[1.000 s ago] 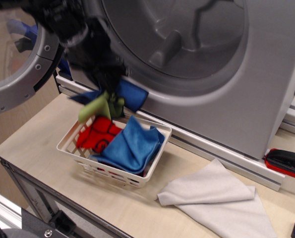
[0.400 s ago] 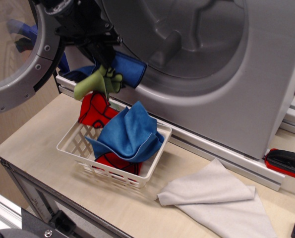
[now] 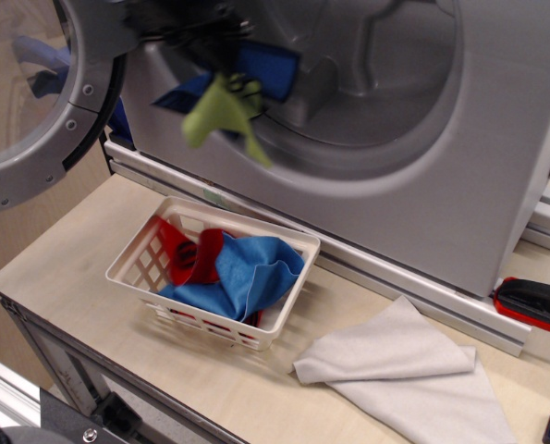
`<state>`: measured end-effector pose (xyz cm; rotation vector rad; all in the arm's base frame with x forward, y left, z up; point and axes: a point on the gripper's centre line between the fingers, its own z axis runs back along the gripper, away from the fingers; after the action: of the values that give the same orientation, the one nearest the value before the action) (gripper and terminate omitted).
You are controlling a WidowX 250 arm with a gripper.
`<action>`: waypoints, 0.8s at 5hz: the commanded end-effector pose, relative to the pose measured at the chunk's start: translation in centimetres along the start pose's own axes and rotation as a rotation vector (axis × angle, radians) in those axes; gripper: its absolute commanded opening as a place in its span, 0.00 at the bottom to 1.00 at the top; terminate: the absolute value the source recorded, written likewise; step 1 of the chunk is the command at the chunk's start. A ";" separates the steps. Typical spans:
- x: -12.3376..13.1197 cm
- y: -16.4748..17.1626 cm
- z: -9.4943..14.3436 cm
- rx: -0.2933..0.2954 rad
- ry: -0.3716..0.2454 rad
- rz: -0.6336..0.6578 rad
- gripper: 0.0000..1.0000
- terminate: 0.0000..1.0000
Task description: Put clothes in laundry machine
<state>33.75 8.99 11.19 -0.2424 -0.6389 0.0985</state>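
Note:
My black gripper [image 3: 217, 57] is blurred at the top left, at the left rim of the laundry machine's [image 3: 496, 139] grey drum [image 3: 367, 65]. It is shut on a lime green cloth [image 3: 221, 116] and a dark blue cloth [image 3: 261, 69], which hang from it in front of the drum opening. A red cloth edged with black [image 3: 187, 257] and a bright blue cloth [image 3: 247, 276] lie in the white basket [image 3: 284, 319] on the table below. The ring door [image 3: 43, 102] stands open at the left.
A light grey cloth [image 3: 409, 375] lies on the wooden table [image 3: 80, 250] to the right of the basket. A red and black tool [image 3: 533, 303] rests at the right edge by the machine's metal base rail [image 3: 413, 296].
My gripper has risen and moved right from above the basket to the drum rim, carrying the green and dark blue cloths. The red and bright blue cloths have dropped back into the basket.

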 end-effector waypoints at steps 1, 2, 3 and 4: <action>3.2 -4.8 -0.9 0.003 -0.137 -0.030 0.00 0.00; 3.6 -6.9 -2.7 0.013 -0.166 -0.042 0.00 0.00; 4.2 -7.9 -4.5 0.031 -0.184 -0.040 0.00 0.00; 5.5 -8.0 -5.6 0.031 -0.219 -0.023 0.00 0.00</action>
<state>41.21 0.69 9.89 -0.2048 -0.7992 0.1228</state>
